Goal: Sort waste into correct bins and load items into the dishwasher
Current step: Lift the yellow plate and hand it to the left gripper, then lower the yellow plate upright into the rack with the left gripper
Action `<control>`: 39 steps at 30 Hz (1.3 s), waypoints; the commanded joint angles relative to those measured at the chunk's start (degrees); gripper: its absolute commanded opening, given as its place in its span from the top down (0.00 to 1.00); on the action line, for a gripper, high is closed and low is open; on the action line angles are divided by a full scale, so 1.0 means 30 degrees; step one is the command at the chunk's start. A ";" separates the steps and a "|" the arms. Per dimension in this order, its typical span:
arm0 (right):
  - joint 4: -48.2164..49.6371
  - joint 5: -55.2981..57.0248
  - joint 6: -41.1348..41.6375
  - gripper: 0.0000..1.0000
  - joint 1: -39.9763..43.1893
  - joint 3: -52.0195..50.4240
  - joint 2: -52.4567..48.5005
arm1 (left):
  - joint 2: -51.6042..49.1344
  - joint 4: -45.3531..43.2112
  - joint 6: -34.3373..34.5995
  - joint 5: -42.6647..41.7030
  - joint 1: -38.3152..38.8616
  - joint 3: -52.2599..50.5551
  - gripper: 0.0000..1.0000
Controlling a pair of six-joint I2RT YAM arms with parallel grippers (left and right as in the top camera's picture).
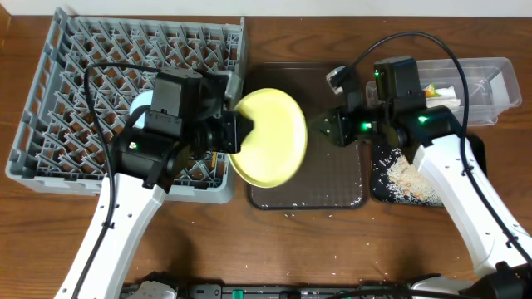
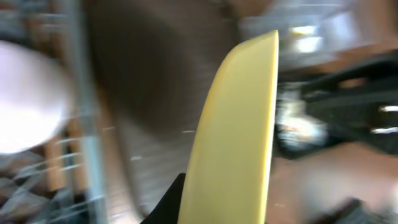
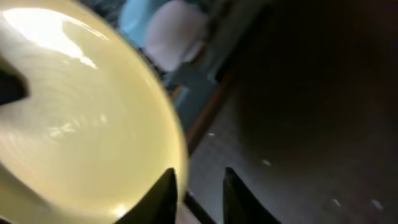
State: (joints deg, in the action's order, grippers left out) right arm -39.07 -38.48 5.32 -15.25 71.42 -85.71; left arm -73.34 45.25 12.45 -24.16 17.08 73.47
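The dish rack [image 1: 58, 100] fills the far left of the worktop, behind the left gripper [image 1: 239, 131], with a light blue bowl [image 1: 140, 104] and a white bowl [image 3: 177, 34] already sitting among its pegs. The left gripper is clenched on the near rim of the yellow plate [image 1: 274, 137], holding it tilted up in the air just off the rack's right edge and above the brown serving tray [image 1: 332, 187]. The left wrist view, which is blurred, shows the plate edge-on. Just beyond the plate's far rim hangs the right gripper [image 1: 334, 129]. Its own camera shows the fingers [image 3: 233, 186] parted with nothing between them, the plate close beside one of them. To that gripper's outer side lies the black tray [image 1: 376, 187], heaped with beige crumbs [image 1: 407, 176], and past it the clear tub [image 1: 490, 91] holding a white wrapper [image 1: 445, 95].

The step in hand appears to be loading the plate into the rack, with the left arm carrying it alone. The next move likely calls for swinging the plate back over the pegs, turning it on edge and lowering it into a free slot clear of the two bowls. A few crumbs on the serving tray look yet to be cleared.
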 commanded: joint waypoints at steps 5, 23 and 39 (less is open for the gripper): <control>-0.0182 0.1333 0.0576 0.30 0.4452 0.0015 0.2062 | 0.1647 0.1166 -0.2674 1.2968 -0.0022 0.1056 0.92; -0.0197 0.2404 0.0561 0.01 0.6841 0.0015 0.2215 | -0.1231 -0.4758 -1.3784 2.1668 -0.3402 0.1122 0.92; -0.0197 0.2404 0.0568 0.01 0.6841 0.0015 0.2215 | -0.5115 -0.7563 -1.3792 1.4841 -0.7074 0.1122 0.92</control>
State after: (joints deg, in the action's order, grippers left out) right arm -39.62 -31.38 6.81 4.99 71.42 -79.31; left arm -89.30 24.27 -28.58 24.53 -4.95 75.90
